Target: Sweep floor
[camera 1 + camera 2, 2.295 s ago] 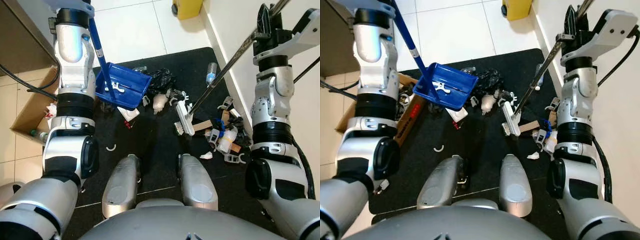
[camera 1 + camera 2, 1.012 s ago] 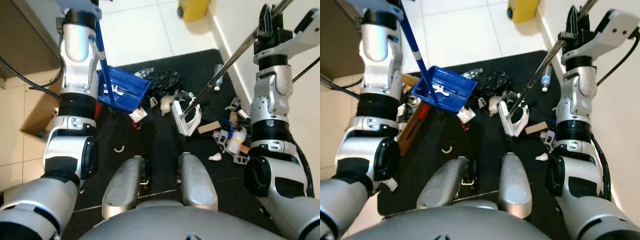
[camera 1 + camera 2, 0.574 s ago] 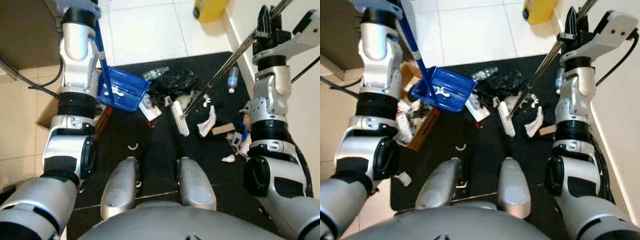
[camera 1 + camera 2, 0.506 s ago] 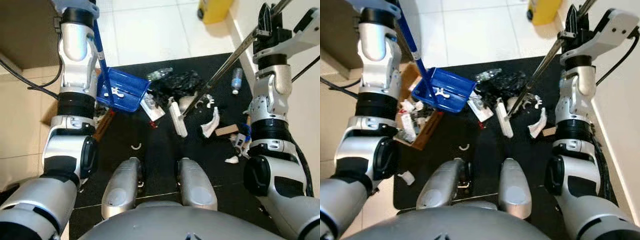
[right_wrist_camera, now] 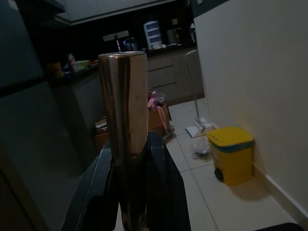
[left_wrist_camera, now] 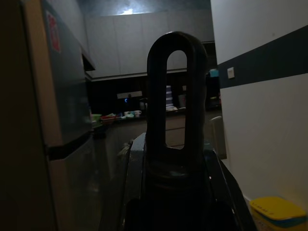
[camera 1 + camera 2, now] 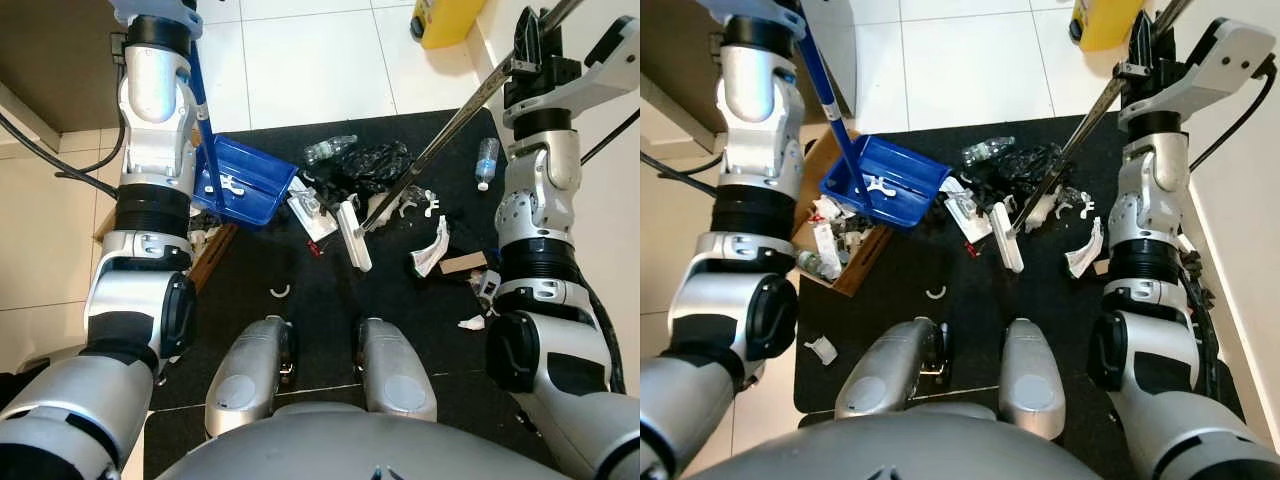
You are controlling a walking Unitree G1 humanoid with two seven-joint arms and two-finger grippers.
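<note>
Left eye view: right pincer clenched on the metal broom handle, white broom head down on the black mat against a heap of litter. Left pincer clamped round the blue dustpan handle, blue dustpan tilted on the mat's edge beside a cardboard box. Yellow bin by the wall.

No legible text; red sticker on fridge (print too dark, blurred).

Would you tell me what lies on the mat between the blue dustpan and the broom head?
In the left eye view, white packaging scraps lie between the dustpan and broom head.
</note>
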